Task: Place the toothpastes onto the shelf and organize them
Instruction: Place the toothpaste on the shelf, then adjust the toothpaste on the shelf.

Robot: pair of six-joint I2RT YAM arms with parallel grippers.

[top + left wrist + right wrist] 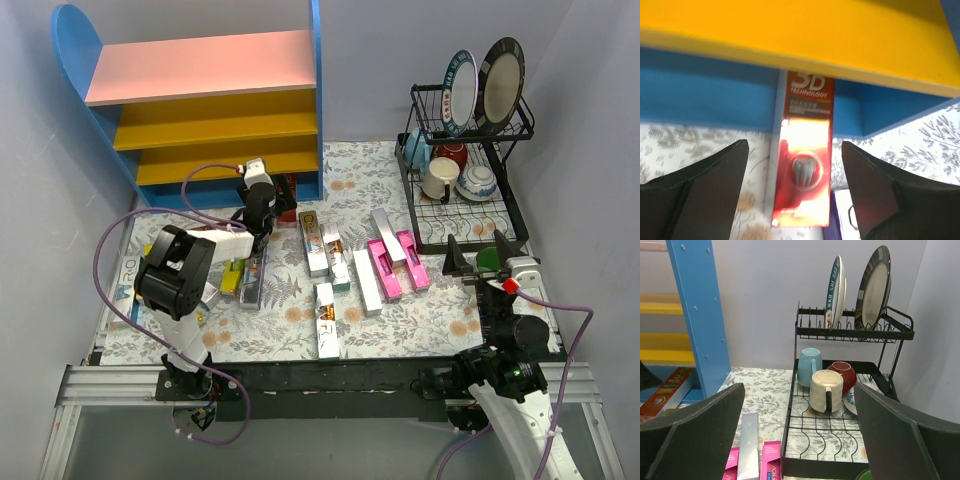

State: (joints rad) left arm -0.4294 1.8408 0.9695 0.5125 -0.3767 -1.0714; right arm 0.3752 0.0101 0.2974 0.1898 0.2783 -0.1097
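— What can you read on the dark red toothpaste box (802,170)?
— "3D TECHNOLOGY"; it lies at twelve o'clock from your left gripper (794,145), far end under the yellow board of the shelf (790,35); jaws apart, gripping nothing; your right gripper (799,390) gapes wide, empty.

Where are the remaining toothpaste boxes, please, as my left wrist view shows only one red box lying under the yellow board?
Observer: From above, many toothpaste boxes lie scattered on the floral table in front of the shelf.
Operator: Thank you; is the right end effector holding anything?
Observer: No, the right end effector is open and empty, near the dish rack.
Operator: What does that rack hold?
Observer: Two plates stand on top, with mugs below.
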